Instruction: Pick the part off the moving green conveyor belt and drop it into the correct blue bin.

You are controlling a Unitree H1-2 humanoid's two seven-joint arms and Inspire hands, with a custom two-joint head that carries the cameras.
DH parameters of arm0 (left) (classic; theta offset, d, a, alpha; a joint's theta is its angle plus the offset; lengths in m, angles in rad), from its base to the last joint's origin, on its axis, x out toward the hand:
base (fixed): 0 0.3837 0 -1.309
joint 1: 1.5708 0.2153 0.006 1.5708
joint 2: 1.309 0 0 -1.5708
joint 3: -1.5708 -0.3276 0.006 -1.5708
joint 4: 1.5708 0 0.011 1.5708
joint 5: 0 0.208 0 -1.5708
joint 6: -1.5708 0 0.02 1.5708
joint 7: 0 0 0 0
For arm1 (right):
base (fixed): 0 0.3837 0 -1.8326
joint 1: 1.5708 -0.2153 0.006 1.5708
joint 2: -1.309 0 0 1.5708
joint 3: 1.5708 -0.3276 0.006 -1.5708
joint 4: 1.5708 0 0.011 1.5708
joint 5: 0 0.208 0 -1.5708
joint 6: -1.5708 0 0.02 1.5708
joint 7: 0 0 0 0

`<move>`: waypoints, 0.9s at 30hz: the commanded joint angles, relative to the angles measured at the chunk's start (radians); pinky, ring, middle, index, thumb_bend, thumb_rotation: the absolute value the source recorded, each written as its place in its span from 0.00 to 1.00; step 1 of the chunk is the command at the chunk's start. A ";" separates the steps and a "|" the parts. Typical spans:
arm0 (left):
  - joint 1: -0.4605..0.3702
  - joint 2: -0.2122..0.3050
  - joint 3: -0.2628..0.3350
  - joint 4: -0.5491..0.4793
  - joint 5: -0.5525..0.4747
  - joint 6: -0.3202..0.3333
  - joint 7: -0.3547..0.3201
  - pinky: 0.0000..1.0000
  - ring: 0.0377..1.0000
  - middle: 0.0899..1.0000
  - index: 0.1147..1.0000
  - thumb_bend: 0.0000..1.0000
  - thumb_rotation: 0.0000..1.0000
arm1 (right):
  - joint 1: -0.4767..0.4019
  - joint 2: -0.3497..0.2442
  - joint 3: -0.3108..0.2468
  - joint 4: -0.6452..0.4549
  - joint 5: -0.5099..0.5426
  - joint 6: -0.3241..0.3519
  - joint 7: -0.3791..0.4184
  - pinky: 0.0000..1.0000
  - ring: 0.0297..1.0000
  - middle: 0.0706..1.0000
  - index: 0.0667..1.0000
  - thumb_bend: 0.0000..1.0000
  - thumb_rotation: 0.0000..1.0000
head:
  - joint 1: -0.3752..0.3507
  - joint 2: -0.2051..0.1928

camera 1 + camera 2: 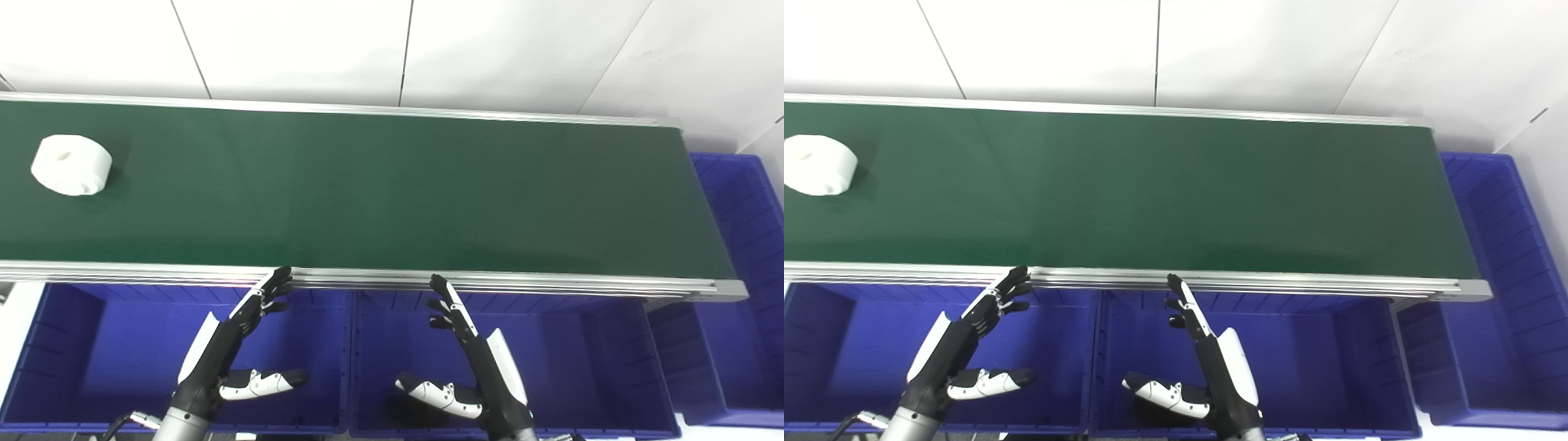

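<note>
Your part (pixel 71 165) is a white, round piece with a hollow in its top, lying on the green conveyor belt (pixel 380 190) at its far left end, well beyond and to the left of your left hand's fingertips. In the right eye view the picture's edge cuts off its left side, and the notches low on its wall are too small to make out.

Your left hand (pixel 236 349) hangs over the left blue bin (pixel 98 373), fingers spread and holding nothing, their tips at the belt's near aluminium rail (pixel 490 283). Your right hand (pixel 471 361) hovers over the middle blue bin (pixel 582 367), fingers likewise apart and empty, thumb pointing inward.

A third blue bin (pixel 741 202) sits past the belt's right end, partly cut off by the frame. The bins' near rims show just above the bottom edge. No writing or label can be read anywhere. Behind the belt stands a white panelled wall (pixel 306 43).
</note>
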 commanded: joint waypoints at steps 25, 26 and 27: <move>-0.069 0.078 -0.280 0.074 0.181 -0.018 0.424 0.68 0.78 0.84 0.83 0.92 0.46 | -0.009 -0.076 0.005 0.080 0.061 -0.140 -0.076 0.87 0.91 0.96 1.00 0.68 0.56 | 0.411 -0.244; -0.073 0.082 -0.290 0.076 0.185 -0.018 0.439 0.67 0.77 0.83 0.82 0.93 0.46 | -0.009 -0.076 0.006 0.081 0.059 -0.140 -0.078 0.87 0.92 0.96 1.00 0.67 0.55 | 0.409 -0.248; -0.078 0.089 -0.301 0.077 0.190 -0.018 0.455 0.66 0.76 0.82 0.82 0.93 0.47 | -0.011 -0.075 0.008 0.085 0.056 -0.140 -0.081 0.88 0.92 0.96 1.00 0.67 0.55 | 0.406 -0.253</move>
